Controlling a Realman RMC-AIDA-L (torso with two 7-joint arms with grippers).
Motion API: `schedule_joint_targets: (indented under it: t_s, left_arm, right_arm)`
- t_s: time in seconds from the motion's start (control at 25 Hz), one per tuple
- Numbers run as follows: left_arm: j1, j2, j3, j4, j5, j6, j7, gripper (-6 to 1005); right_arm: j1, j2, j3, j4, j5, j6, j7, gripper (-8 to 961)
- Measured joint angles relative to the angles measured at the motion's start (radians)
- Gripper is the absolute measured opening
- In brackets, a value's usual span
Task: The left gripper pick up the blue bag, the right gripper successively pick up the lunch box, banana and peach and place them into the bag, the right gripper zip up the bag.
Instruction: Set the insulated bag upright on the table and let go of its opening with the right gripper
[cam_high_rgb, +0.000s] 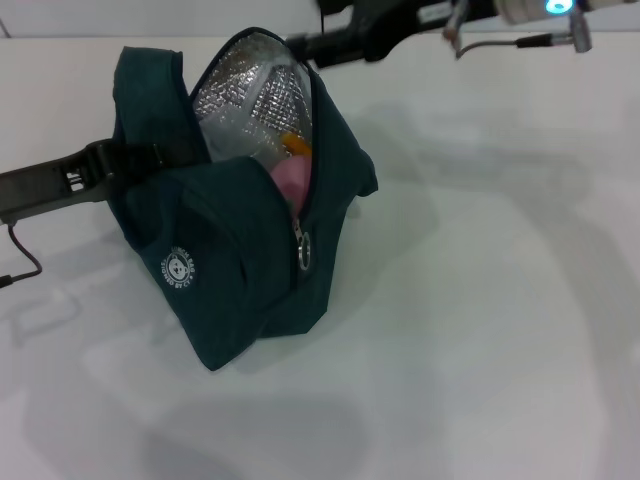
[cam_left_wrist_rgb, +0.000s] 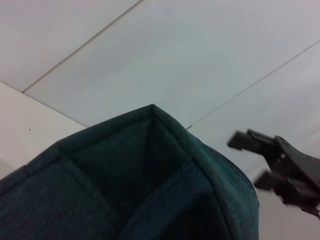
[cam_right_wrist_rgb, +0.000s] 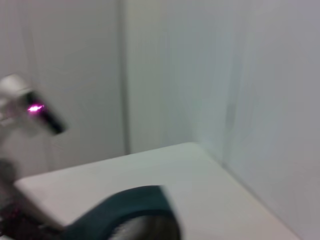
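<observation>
head view: blue bag sits on the white table, slumped, mouth partly unzipped and gaping toward the far side, silver foil lining showing; ring zipper pull hangs at the near end of the opening; round white logo on the near-left panel; peach visible pink inside the opening, an orange-yellow bit of banana just behind it; lunch box can't be made out; left gripper comes in from the left, pinching the bag's left edge; right gripper is just beyond the bag's far rim, fingers spread per left wrist view.
</observation>
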Motion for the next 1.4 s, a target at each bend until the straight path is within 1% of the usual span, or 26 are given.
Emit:
schedule_joint_targets:
  t_s: [0.16, 0.36, 0.68, 0.96, 1.2, 1.4]
  left_arm:
    - [0.0, -0.001, -0.002, 0.0, -0.001, 0.0, 0.004, 32]
    - [-0.005, -0.002, -0.001, 0.0, -0.002, -0.001, 0.005, 32]
    - [-0.008, 0.002, -0.001, 0.0, -0.004, -0.006, 0.005, 32]
    - [-0.012, 0.003, -0.002, 0.0, -0.005, -0.008, 0.004, 32]
    - [-0.013, 0.004, -0.002, 0.0, -0.005, -0.008, 0.004, 32]
    - [-0.013, 0.004, -0.002, 0.0, -0.005, -0.008, 0.004, 32]
  right_arm:
    - [0.026, -0.002, 0.035, 0.084, -0.001, 0.043, 0.007, 658]
    - [0.07, 0.001, 0.031, 0.15, -0.001, 0.061, 0.004, 657]
    - [0.106, 0.007, 0.005, 0.183, -0.001, 0.071, 0.009, 656]
    - [0.142, 0.002, -0.004, 0.275, -0.015, 0.091, 0.035, 655]
    - [0.146, 0.006, -0.008, 0.279, -0.063, 0.107, 0.049, 654]
    - [0.147, 0.004, -0.029, 0.28, -0.07, 0.121, 0.072, 653]
